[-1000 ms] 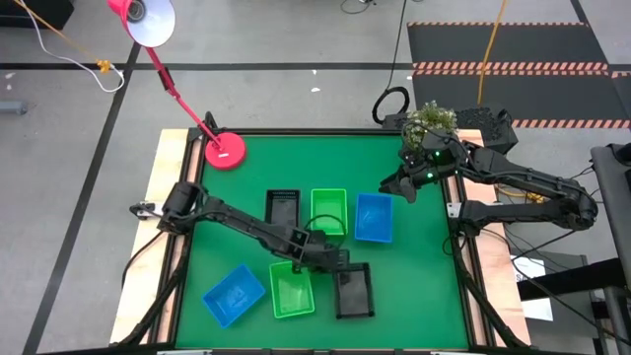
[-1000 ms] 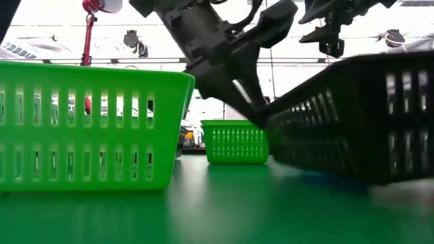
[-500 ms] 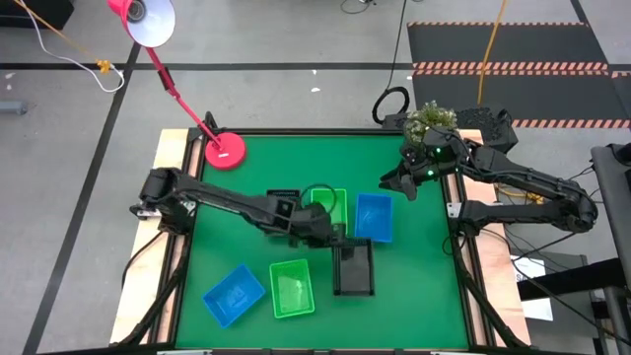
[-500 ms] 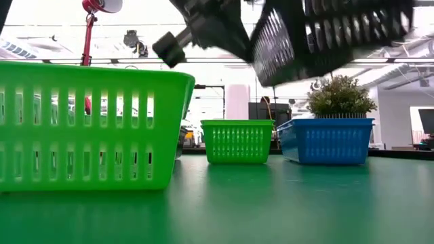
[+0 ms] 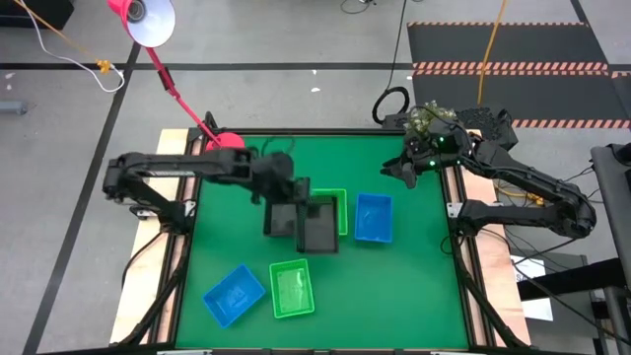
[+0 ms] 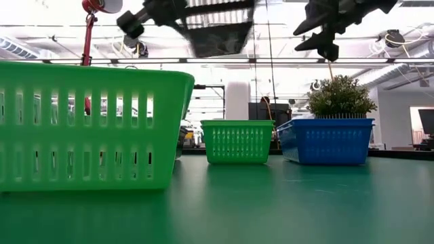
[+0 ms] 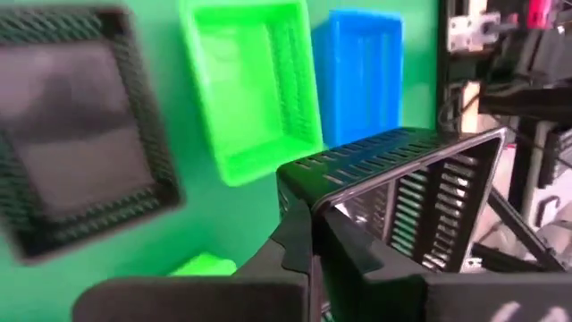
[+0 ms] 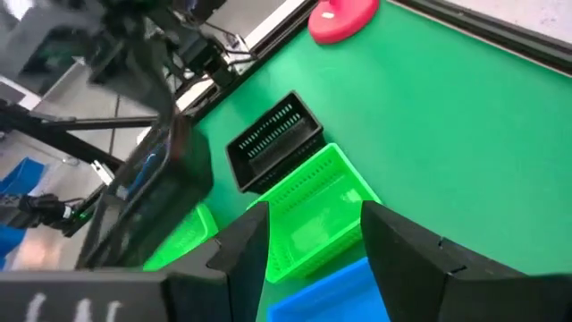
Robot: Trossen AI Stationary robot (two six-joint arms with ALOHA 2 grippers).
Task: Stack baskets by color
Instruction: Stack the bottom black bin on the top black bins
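Note:
My left gripper (image 5: 294, 201) is shut on a black basket (image 5: 317, 227) and holds it in the air above mid-table; it shows high up in the low view (image 6: 218, 27). A second black basket (image 7: 76, 125) stands on its base just to the left, beside a green basket (image 7: 255, 85) and a blue basket (image 5: 373, 217). Another green basket (image 5: 291, 288) and another blue one (image 5: 234, 294) stand near the front edge. My right gripper (image 5: 401, 175) hangs open over the far right of the table, holding nothing. My left gripper pinches the black basket's perforated wall at its top rim (image 7: 311, 199), near a corner, between its two fingers. The fingers come slanting down from the table's left. The basket hangs tilted beyond the fingers, lifted clear of the table and of the other baskets.
A pink lamp base (image 5: 225, 148) with its slanted stem stands at the far left corner. A potted plant (image 6: 341, 95) sits beyond the far right edge. Bare green mat lies at the right and near right of the table (image 5: 414, 286).
My left gripper has risen and swung toward the table's far edge and a little left, still shut on the black basket. The basket has come up from the near middle of the table, lifted clear, and now hangs over the far green basket.

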